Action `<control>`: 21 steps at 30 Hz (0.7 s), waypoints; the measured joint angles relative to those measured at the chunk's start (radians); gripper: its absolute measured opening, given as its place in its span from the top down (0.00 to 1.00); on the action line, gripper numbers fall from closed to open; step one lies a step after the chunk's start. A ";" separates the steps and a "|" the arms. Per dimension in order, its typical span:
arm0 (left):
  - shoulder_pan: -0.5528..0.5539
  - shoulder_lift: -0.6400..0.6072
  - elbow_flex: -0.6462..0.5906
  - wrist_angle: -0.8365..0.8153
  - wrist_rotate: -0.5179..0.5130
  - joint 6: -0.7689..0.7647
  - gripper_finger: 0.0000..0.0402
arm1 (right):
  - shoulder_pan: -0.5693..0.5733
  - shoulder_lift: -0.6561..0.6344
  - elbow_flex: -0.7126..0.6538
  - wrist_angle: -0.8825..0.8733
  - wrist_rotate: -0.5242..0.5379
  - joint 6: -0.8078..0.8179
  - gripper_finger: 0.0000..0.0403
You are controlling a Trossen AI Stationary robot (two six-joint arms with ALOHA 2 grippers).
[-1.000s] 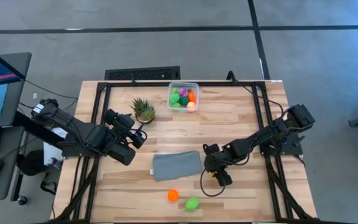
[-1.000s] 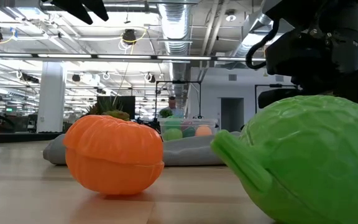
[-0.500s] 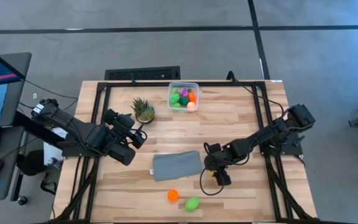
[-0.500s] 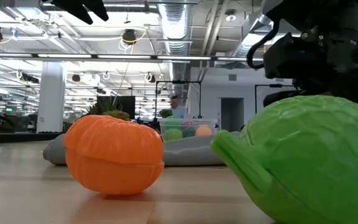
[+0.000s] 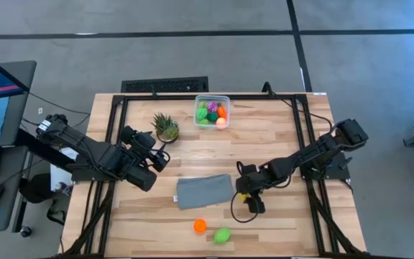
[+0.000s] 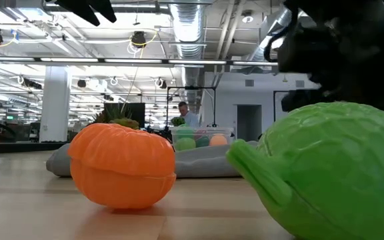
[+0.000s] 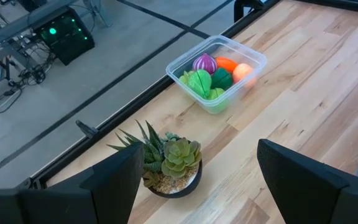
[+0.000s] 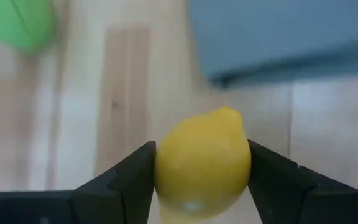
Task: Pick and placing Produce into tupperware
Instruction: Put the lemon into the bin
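Note:
My right gripper (image 5: pixel 246 197) is shut on a yellow lemon (image 8: pixel 202 163) just right of the grey cloth (image 5: pixel 205 191). An orange toy (image 5: pixel 200 226) and a green toy (image 5: pixel 222 235) lie on the table near its front edge; in the low view the orange toy (image 6: pixel 122 167) and the green toy (image 6: pixel 325 173) loom large. The clear tupperware (image 5: pixel 212 112) stands at the far edge with several pieces of produce inside, and the left wrist view shows the tupperware (image 7: pixel 216 71) too. My left gripper (image 5: pixel 157 155) hovers open at the table's left, holding nothing. My right gripper pinches the lemon between its two fingers, one finger (image 8: pixel 129 177) on each of its rounded sides (image 8: pixel 166 168). The lemon's pointed tip (image 8: pixel 230 113) faces away from the wrist. The fingers slant down from the table's right. Whether the lemon is clear of the table I cannot tell.
A spiky potted plant (image 5: pixel 166 126) stands on the table left of the tupperware, close in front of my left gripper. The black frame rails (image 5: pixel 113 137) run along the table's left, right and far sides. Bare wood lies between the cloth and the tupperware.
My right gripper has rolled a little about its own pointing line while staying in place, shut on the lemon.

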 joint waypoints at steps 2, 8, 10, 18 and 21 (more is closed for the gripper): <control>0.000 0.000 0.000 0.000 0.000 0.001 0.24 | -0.011 -0.026 -0.005 0.019 0.001 0.007 0.39; 0.000 0.000 0.000 0.000 -0.001 0.001 0.24 | -0.063 -0.145 -0.043 0.005 0.029 0.025 0.39; 0.000 0.001 0.000 0.000 -0.002 0.001 0.24 | -0.083 -0.190 -0.053 0.001 0.042 0.025 0.39; 0.000 0.000 0.000 0.003 -0.033 0.001 0.24 | -0.177 -0.392 -0.083 0.001 0.111 0.025 0.39; 0.000 0.000 0.000 0.003 -0.038 0.002 0.24 | -0.215 -0.474 -0.100 0.005 0.137 0.024 0.39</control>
